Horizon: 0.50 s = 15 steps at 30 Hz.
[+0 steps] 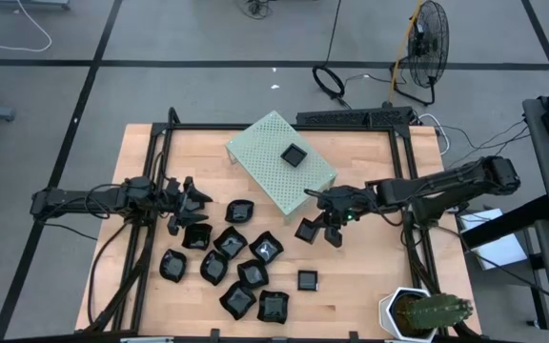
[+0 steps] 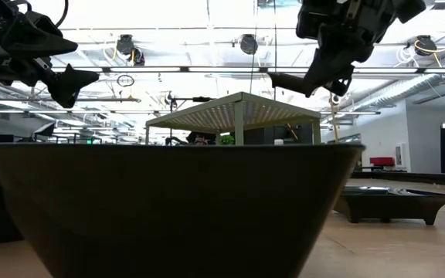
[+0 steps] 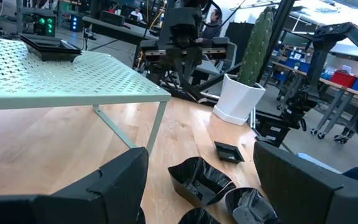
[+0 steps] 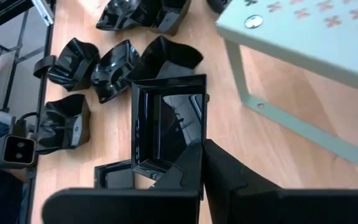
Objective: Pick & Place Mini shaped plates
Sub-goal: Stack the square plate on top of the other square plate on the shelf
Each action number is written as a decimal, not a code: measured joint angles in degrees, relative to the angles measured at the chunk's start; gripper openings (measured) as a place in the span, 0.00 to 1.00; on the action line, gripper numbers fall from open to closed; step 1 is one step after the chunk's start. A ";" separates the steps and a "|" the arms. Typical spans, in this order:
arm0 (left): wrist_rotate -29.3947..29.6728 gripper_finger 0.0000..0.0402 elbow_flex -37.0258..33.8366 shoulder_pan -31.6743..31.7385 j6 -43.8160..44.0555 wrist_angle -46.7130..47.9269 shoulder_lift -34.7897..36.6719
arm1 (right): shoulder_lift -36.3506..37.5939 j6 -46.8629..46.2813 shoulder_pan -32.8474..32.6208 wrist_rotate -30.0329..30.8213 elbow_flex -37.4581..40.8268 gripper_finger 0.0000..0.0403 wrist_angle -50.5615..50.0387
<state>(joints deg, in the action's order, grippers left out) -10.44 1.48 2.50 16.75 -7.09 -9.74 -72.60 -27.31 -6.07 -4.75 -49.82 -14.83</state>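
Several glossy black mini plates [image 1: 230, 241] lie on the wooden table, clustered left of centre. One small square plate [image 1: 294, 154] rests on top of the pale green perforated box [image 1: 274, 167]. My right gripper [image 1: 324, 229] is shut on another small square plate [image 4: 163, 124], just off the box's near corner and above the table. My left gripper [image 1: 187, 200] is open and empty, hovering over the left side of the cluster; its fingers also show in the left wrist view [image 3: 204, 186]. My right gripper pinches the square plate's side wall near a corner [image 4: 190, 155] between its two fingers, one on the inner face and one outside. The plate is lifted clear of the table and sticks out tilted from the fingertips [image 2: 288, 79].
A cactus in a white pot [image 1: 422, 312] stands at the near right corner. A lone small square plate [image 1: 307, 280] lies right of the cluster. Bare wood lies right of the box and along the near edge.
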 joint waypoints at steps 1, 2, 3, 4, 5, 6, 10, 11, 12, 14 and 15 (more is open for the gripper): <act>0.00 0.74 0.00 -0.02 -0.02 0.00 0.00 | -0.02 0.24 0.31 -0.05 0.00 0.00 0.00; 0.00 0.74 -0.02 -0.02 0.00 0.00 0.02 | -0.02 0.54 0.64 -0.28 0.00 0.00 0.00; 0.00 0.74 0.00 -0.02 -0.02 0.00 0.00 | -0.02 0.94 1.02 -1.07 0.00 0.00 0.00; 0.00 0.74 -0.01 -0.02 -0.02 0.01 0.00 | -0.02 1.11 1.36 -1.55 0.00 0.00 0.00; 0.00 0.74 0.00 -0.01 -0.01 0.00 0.01 | -0.02 1.24 1.70 -1.70 0.00 0.00 0.00; 0.00 0.74 -0.01 -0.02 -0.01 0.00 0.01 | -0.02 1.24 2.02 -1.86 0.00 0.00 0.00; 0.00 0.74 0.00 -0.01 -0.02 0.00 0.01 | -0.02 2.05 3.08 -2.96 0.00 0.00 0.02; 0.00 0.74 0.00 -0.02 0.00 0.00 0.00 | -0.02 2.10 3.15 -2.97 0.00 0.00 0.00; 0.00 0.74 0.00 -0.02 -0.02 0.00 0.00 | -0.02 2.12 3.23 -2.98 0.00 0.00 0.02; 0.00 0.74 0.00 -0.01 -0.01 0.00 0.01 | -0.02 2.49 3.42 -3.04 0.00 0.00 0.02; 0.00 0.74 0.00 -0.02 -0.02 0.00 0.00 | -0.02 2.53 3.44 -3.04 0.00 0.00 0.06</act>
<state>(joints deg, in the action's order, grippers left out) -10.44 1.48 2.48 16.73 -7.09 -9.74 -72.62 -24.77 -2.63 -7.79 -49.82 -14.77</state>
